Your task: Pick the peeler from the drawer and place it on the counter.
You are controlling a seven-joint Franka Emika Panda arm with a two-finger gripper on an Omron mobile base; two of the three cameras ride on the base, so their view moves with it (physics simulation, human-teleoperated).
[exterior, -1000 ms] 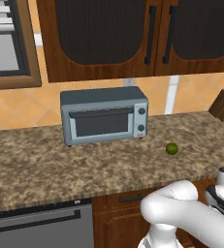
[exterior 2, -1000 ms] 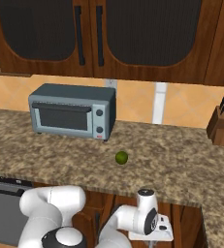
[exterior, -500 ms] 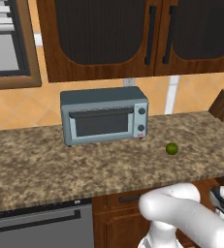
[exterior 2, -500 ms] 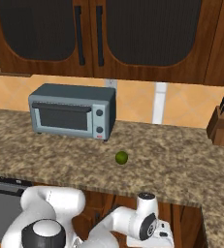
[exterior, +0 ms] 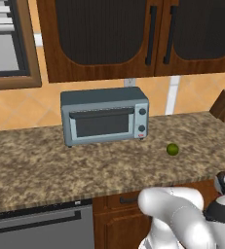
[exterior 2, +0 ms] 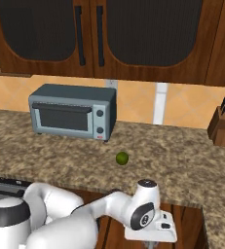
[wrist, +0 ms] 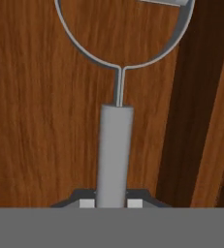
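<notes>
Between its fingertips, the hand [wrist: 107, 203] clamps the peeler [wrist: 115, 145] handle; lift straight toward the table [exterior 2: 182, 170].

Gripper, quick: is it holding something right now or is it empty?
Gripper: closed on the peeler, its grey handle clamped between the two fingertips, above the wooden drawer floor.

glossy white rounded arm [exterior 2: 89, 219] with dark joints.
</notes>
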